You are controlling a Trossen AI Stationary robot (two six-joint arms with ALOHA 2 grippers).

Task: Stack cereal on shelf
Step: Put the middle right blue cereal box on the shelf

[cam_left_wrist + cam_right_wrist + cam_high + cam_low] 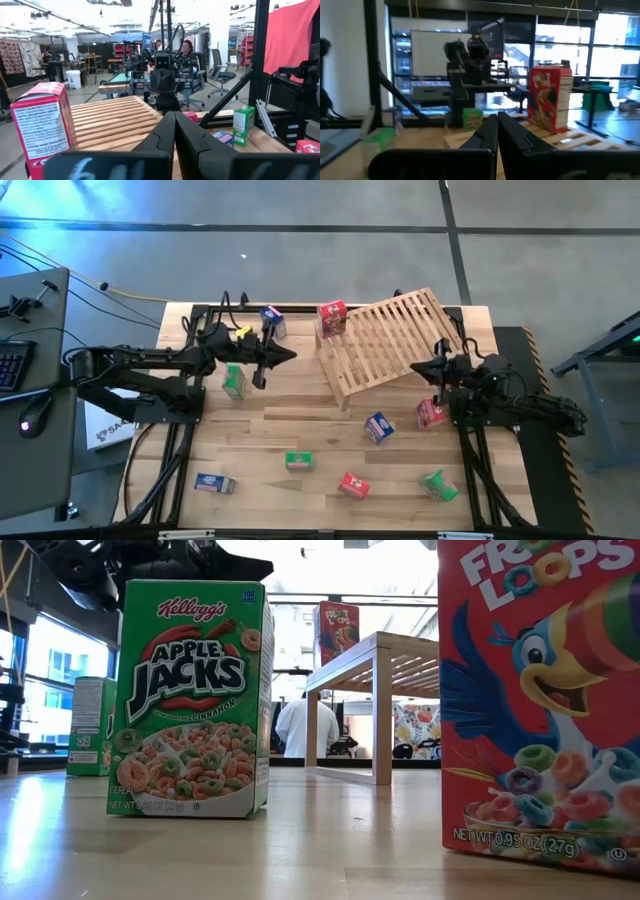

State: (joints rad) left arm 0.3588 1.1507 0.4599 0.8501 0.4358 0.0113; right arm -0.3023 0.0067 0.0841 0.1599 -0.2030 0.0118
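The shelf (390,340), a tilted slatted wooden rack, stands at the table's far middle. One red cereal box (332,318) stands upright on the slats at the shelf's far left corner, also seen in the right wrist view (551,97). My left gripper (290,356) hovers left of the shelf, shut and empty (175,117). Near it are a blue box (273,322) and a green box (234,380). My right gripper (415,367) hovers at the shelf's near right corner, shut and empty (497,117). Several more boxes lie on the table's near half.
Loose on the table are a red box (430,414), a blue box (378,427), a green box (298,461), a red box (354,485), a green box (438,485) and a blue box (214,483). A desk with a keyboard (12,365) stands to the left.
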